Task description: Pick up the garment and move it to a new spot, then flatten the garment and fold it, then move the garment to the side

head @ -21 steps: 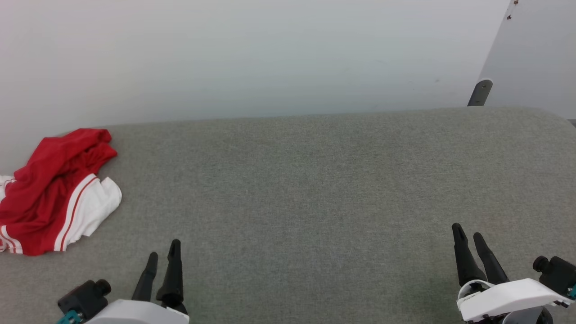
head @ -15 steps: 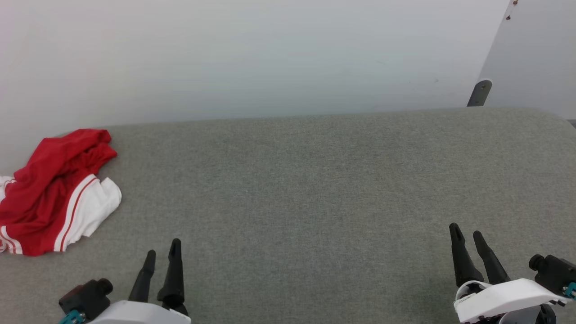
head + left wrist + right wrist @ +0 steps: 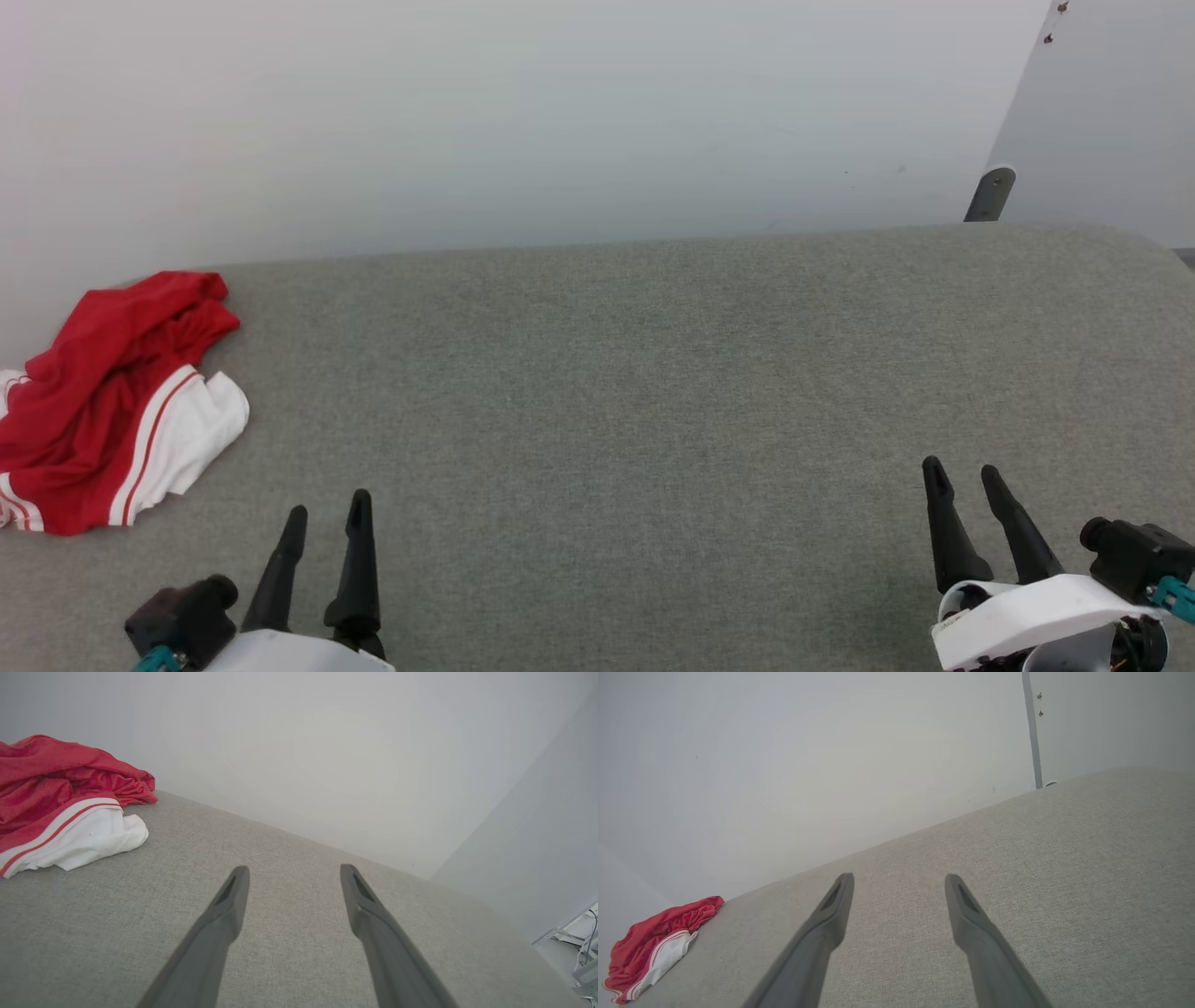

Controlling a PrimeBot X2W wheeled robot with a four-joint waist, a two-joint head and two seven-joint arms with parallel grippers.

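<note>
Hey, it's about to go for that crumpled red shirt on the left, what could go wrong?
The garment lies bunched, so the left gripper may pinch several layers and lift a clump.
It sits close to the wall at the padded surface's far left; reaching fingers might brush the wall.
The right gripper is far across the surface, so helping to flatten means a long reach.
</note>
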